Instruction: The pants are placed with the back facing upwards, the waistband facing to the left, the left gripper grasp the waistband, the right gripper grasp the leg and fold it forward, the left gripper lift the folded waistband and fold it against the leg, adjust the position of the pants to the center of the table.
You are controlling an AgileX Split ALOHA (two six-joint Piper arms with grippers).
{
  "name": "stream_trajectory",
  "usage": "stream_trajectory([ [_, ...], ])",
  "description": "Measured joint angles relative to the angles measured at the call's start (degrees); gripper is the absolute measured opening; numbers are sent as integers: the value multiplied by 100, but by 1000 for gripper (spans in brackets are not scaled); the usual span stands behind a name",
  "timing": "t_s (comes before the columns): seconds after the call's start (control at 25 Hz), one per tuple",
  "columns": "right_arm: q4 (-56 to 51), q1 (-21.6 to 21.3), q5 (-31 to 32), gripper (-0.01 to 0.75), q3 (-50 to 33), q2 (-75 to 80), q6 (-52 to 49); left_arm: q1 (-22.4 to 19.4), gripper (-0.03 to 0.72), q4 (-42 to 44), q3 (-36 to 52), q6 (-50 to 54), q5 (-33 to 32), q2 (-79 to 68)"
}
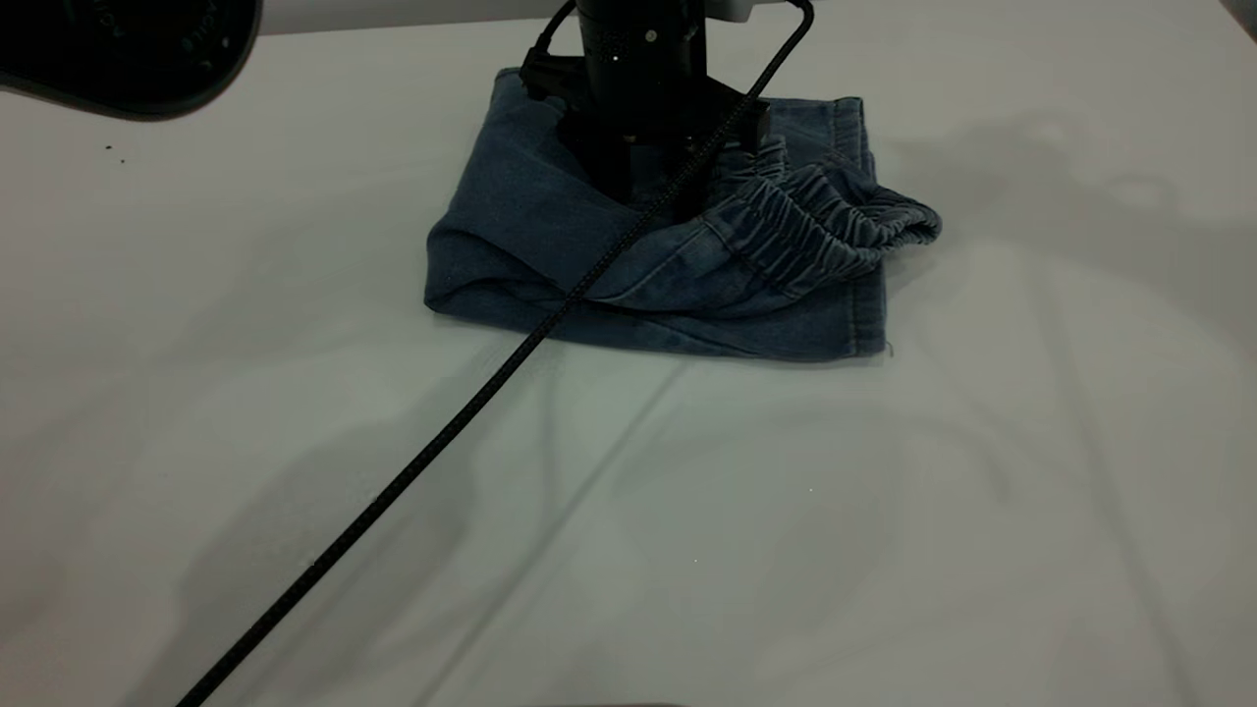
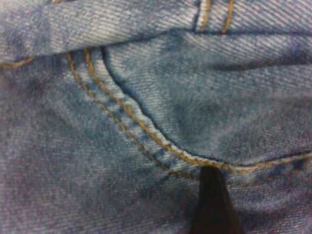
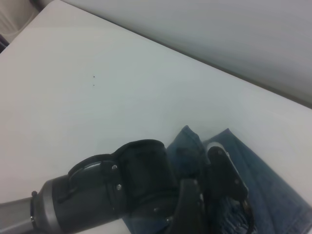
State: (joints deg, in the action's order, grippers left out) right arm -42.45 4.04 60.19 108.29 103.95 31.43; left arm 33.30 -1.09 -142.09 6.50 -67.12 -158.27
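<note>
the table (image 1: 295,324) is wide, pale and softly shadowed, with a few dark specks near its far left edge; the pants (image 1: 530,226) lie folded into a compact blue denim block toward the far edge, about midway along it; the waistband (image 1: 825,231), puckered and ribbed, lies on top of the fold at the block's right side, one loop of it bulging out past the right edge of the denim; the left gripper (image 1: 643,187) comes straight down onto the middle of the pants, its black body pressed into the cloth, and whether its fingers are parted or closed i cannot tell; a black braided cable (image 1: 471,403) runs from it diagonally to the near left edge; the right gripper is out of sight.
</note>
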Motion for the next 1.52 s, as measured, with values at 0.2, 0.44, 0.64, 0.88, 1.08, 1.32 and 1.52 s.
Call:
stream_trajectory([
  [0.2, 0, 0, 7, 495, 0, 0, 5, 4, 422, -6, -153, 160, 0, 0],
  [0.44, 149, 0, 284, 495, 68, -292, -5, 29, 421, -51, -629, -340, 0, 231],
  [0.64, 279, 0, 814, 495, 105, -1138, -75, 29, 421, 143, -640, -758, 0, 903],
  [0.88, 502, 0, 1207, 495, 122, -2234, -557, 35, 421, 591, -102, -853, 0, 2069],
  [1.08, 1064, 0, 1251, 495, 92, -3059, -1372, 35, 421, 860, 1557, -836, 0, 3424],
  [1.32, 1336, 0, 1270, 495, -1211, -4417, -1794, 36, 421, 886, 3690, -837, 0, 5370],
  [1.52, 1450, 0, 1294, 495, -2704, -5620, -1824, 36, 421, 886, 5137, -802, 0, 7053],
])
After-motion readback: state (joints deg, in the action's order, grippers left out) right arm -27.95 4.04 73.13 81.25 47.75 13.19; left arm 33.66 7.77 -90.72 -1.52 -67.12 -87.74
